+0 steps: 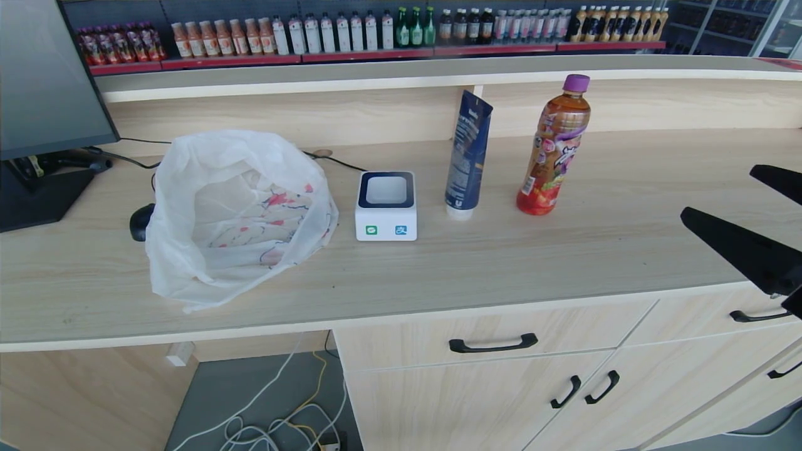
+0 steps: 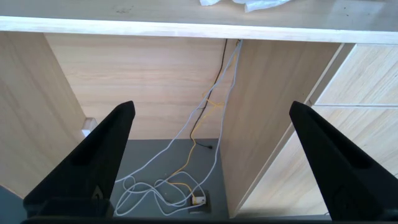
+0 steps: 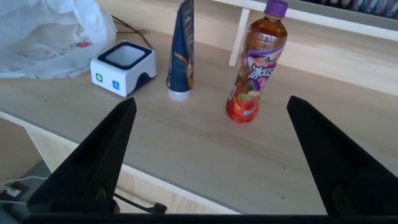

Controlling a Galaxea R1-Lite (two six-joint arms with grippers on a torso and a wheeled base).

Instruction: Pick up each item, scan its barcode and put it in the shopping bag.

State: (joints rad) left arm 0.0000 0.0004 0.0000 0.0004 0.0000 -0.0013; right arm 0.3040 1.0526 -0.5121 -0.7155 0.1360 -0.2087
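While left gripper (image 2: 211, 106) and right gripper (image 3: 211, 99) gaped wide and empty, shopping bag (image 1: 235, 213), scanner (image 1: 386, 205), tube (image 1: 467, 156) and bottle (image 1: 554, 147) lined the counter (image 1: 564, 263) from its left edge.

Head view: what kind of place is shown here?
Probably a shop checkout. Rows of drink bottles stand on shelves behind the counter, a small scanner sits on the counter, and an open shopping bag lies beside it.
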